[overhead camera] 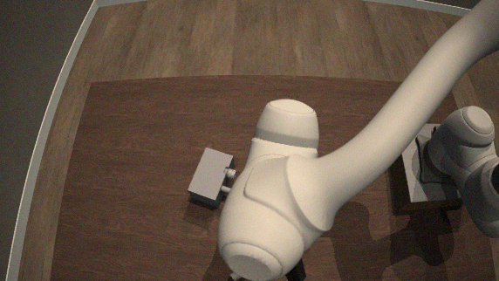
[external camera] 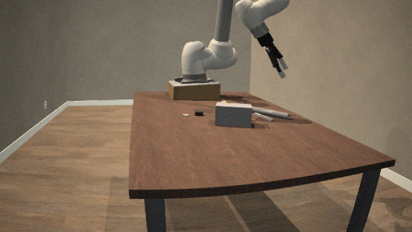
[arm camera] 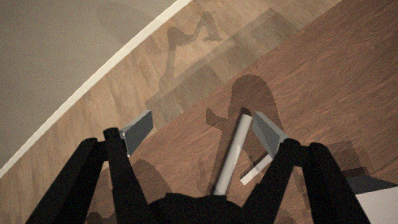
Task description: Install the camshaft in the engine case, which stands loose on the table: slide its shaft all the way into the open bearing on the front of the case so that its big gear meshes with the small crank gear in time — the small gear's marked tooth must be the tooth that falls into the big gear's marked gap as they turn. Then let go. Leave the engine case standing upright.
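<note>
engine case (overhead camera: 211, 174) (external camera: 233, 115) (arm camera: 384, 204) seen upright on table (overhead camera: 144, 131) (external camera: 245, 151) (arm camera: 330, 85); front stubs (overhead camera: 230, 173) shown only from top. thick rod (external camera: 275, 113) (arm camera: 234, 152) hidden there. camshaft not made out. gripper (overhead camera: 265, 276) (external camera: 283, 69) (arm camera: 202, 119) opened, empty.

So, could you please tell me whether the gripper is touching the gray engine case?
Apart: the exterior view shows the gripper high above the engine case, with wall visible between them.

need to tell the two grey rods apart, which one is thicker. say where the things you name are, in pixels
The thicker one is the long round rod (external camera: 275, 113) (arm camera: 234, 152); the other, a shorter, slimmer bar (external camera: 263, 117) (arm camera: 254, 172), lies beside it, nearer the engine case (overhead camera: 211, 174) (external camera: 233, 116) (arm camera: 381, 202).
</note>
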